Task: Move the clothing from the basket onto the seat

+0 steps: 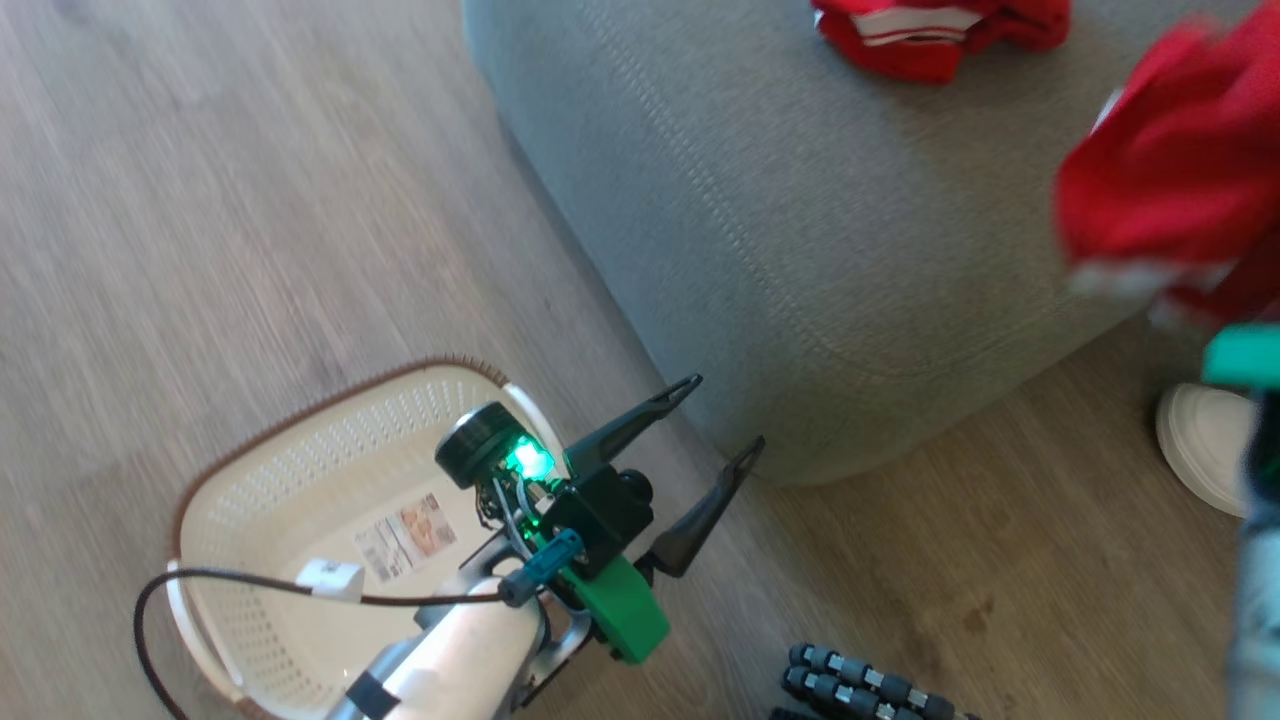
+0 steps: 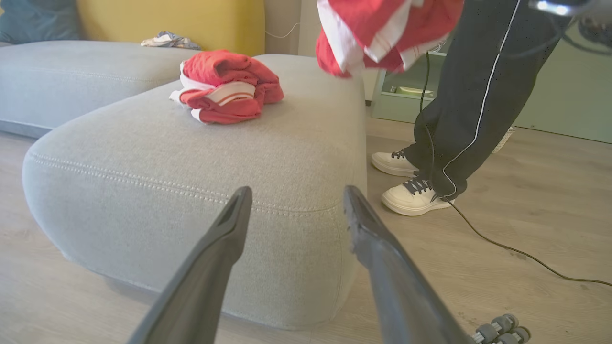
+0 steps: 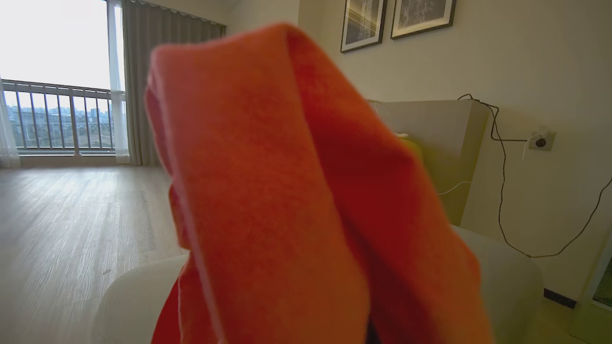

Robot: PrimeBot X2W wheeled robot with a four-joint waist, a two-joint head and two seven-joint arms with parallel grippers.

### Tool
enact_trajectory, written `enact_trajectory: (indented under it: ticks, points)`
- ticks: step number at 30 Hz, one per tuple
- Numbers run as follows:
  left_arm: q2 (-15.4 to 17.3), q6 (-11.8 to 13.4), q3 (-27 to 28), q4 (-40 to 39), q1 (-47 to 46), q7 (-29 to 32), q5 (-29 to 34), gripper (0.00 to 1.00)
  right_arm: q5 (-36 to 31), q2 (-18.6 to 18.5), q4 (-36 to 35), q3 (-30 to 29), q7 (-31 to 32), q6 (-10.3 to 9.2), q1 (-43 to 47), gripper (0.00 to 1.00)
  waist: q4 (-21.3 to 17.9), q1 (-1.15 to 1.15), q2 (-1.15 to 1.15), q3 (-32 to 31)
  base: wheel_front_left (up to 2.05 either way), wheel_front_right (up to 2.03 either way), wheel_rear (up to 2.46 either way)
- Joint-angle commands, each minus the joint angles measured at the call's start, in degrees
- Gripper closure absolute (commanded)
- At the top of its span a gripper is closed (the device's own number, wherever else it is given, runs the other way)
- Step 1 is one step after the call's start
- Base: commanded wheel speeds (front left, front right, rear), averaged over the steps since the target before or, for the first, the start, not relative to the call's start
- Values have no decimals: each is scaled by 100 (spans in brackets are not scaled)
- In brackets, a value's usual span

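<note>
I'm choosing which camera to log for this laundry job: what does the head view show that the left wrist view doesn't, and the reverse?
Head view adds: the cream basket, no clothing visible in it, on the floor near the seat.
Left wrist view adds: a person's dark trouser legs, a yellow cushion and a black cable on the floor.
Both share: the seat, a red garment lying on it, a second red garment hanging in the air, the open left gripper and a white shoe.
</note>
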Motion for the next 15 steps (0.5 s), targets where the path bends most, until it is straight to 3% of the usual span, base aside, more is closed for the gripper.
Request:
enact_trajectory:
  ticks: [1, 9, 15]
  points:
    - [38, -7, 129, -202, -211, -29, 44, 0, 1, -278, -226, 20, -37, -1, -421, 100, 86, 0, 0, 202, 0, 0, 0]
    - [329, -7, -96, -227, -514, -29, 118, 0, 93, -795, 231, -547, -37, -1, -1813, 100, 428, 0, 0, 907, 0, 0, 0]
    - [515, -7, -144, -275, -813, -29, 163, 0, 314, -1267, 1084, -663, -37, -1, -2879, 100, 664, 0, 0, 1475, 0, 0, 0]
